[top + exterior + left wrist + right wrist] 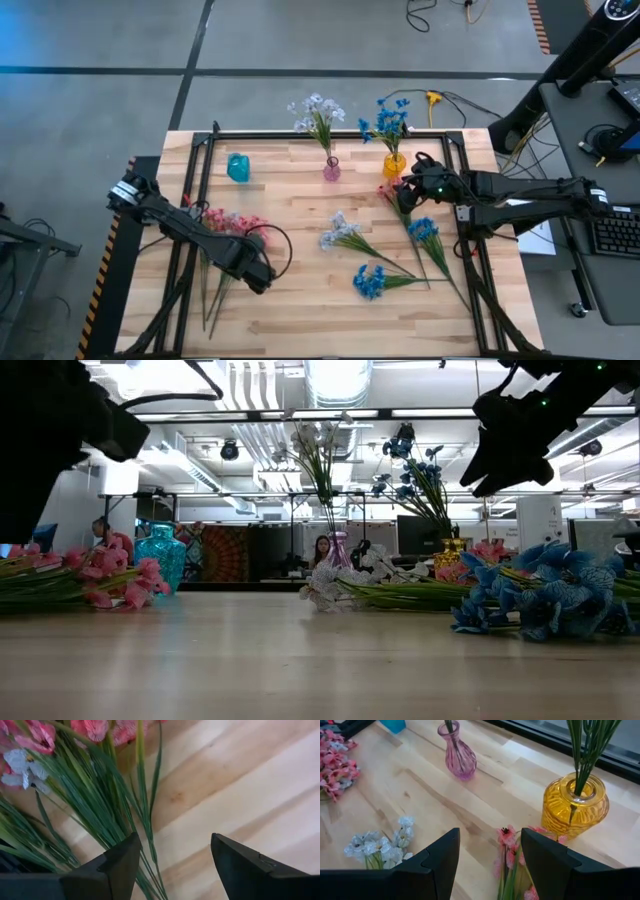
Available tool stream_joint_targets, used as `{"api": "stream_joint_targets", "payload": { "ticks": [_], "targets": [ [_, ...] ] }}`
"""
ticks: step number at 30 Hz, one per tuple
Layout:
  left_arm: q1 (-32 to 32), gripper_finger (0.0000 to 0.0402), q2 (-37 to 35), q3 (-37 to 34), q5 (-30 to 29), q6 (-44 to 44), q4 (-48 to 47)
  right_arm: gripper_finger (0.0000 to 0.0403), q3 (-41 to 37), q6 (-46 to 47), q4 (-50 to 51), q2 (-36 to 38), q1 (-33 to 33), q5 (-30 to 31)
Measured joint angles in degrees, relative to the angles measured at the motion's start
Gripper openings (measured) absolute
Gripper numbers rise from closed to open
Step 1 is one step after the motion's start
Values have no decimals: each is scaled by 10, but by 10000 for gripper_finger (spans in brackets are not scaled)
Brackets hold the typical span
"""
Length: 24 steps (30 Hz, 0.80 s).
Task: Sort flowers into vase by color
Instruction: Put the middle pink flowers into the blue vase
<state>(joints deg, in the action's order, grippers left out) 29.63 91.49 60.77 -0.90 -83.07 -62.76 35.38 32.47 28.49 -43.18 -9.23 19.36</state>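
Observation:
A bunch of pink flowers [228, 222] lies on the table's left part, its green stems [107, 815] running toward the near edge. My left gripper [262, 280] [175, 840] is open and hovers over those stems a little below the blooms. My right gripper [403, 198] [490, 834] is open above a single pink spray [507, 845] lying beside the yellow vase [575, 807]. That vase holds blue flowers [388, 120]. The pink vase [331, 170] holds lavender-white flowers [318, 112]. The teal vase [238, 167] holds nothing.
A lavender-white spray [340, 235] and two blue sprays [423, 230] [370, 282] lie loose on the table's right half. A black frame rail [330, 133] runs along the far edge behind the vases. Bare wood [300, 200] shows between the two arms.

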Motion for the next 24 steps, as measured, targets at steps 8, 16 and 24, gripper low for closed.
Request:
{"api": "stream_joint_targets", "payload": {
  "ticks": [8, 16, 24],
  "targets": [
    [-12, 226, 61, -1, -12, 18, 0, 203, 0, 0, 0, 0, 0, 0],
    [-24, 226, 110, -2, -15, 39, -8, 203, 0, 0, 0, 0, 0, 0],
    [-25, 225, 131, -2, -17, 46, -22, 203, 0, -1, 0, 0, 0, 1]
  ]
}}
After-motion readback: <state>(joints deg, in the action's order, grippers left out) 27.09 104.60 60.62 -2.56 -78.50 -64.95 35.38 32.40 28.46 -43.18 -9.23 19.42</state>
